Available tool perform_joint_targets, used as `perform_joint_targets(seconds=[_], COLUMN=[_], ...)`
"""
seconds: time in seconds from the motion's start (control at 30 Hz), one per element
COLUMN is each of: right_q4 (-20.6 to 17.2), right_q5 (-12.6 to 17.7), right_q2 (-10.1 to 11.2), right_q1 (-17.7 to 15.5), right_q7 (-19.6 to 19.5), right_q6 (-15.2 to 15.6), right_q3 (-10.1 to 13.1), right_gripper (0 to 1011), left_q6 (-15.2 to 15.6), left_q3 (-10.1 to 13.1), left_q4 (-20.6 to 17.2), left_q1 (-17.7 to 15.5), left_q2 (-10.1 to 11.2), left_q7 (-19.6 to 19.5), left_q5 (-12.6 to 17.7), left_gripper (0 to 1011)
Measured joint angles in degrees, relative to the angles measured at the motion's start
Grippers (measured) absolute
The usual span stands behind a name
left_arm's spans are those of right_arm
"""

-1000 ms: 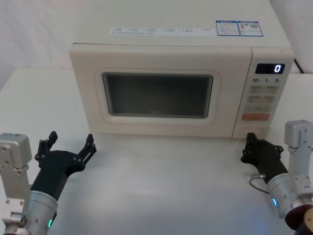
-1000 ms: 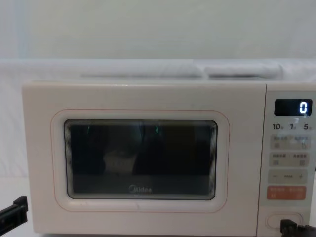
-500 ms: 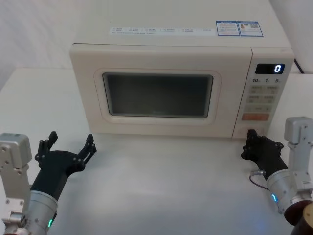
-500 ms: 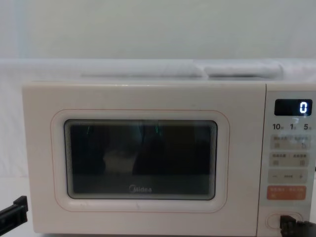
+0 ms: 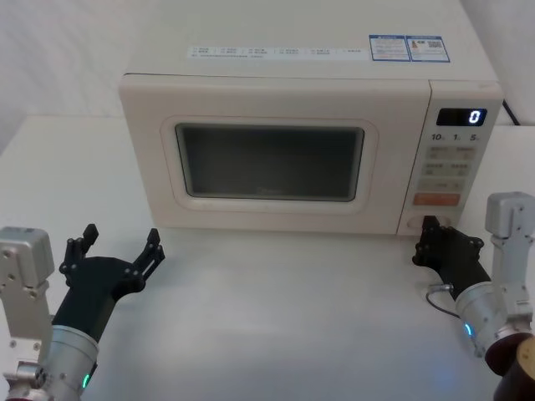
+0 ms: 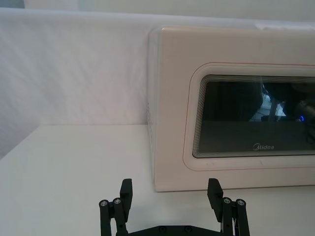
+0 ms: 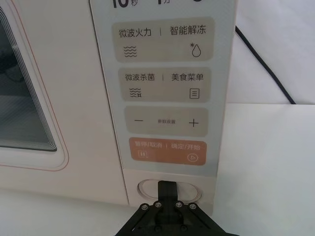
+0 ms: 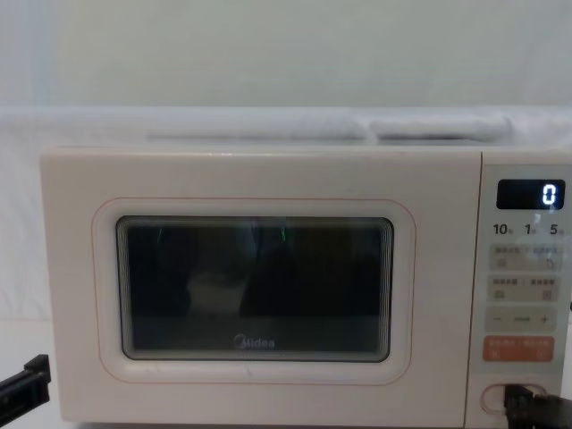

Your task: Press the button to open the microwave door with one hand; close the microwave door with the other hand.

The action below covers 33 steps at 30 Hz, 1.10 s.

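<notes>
The boxy cream microwave sits toward the desk's far edge, its smooth glossy microwave door flush. The right gripper, fingers pinched together, tips the pill-shaped button. The left gripper hovers splayed near the front-left corner.

Soft, even light falls from overhead and leaves the white table bright, with only a faint shadow along the microwave's front foot. The microwave door window is dark and mirrors dim shapes and small green glints; in the left wrist view it also reflects a blue dot. The digital display glows crisply. The chest view looks slightly hazy throughout.
</notes>
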Motion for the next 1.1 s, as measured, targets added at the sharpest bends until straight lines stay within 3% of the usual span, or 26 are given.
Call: perform_joint_targets(seconds=[1.1], right_q4=[2.9], right_q5=[0.3], right_q2=[-0.6], right_q1=[2.7], right_q7=[-0.2], right_q6=[-0.3], right_q3=[0.2], right_gripper=[0], left_q6=[0.0], left_q3=[0.0], left_q4=[0.0], left_q1=[0.0], left_q2=[0.0], left_q7=[0.0], left_q5=[0.0], left_gripper=[1001])
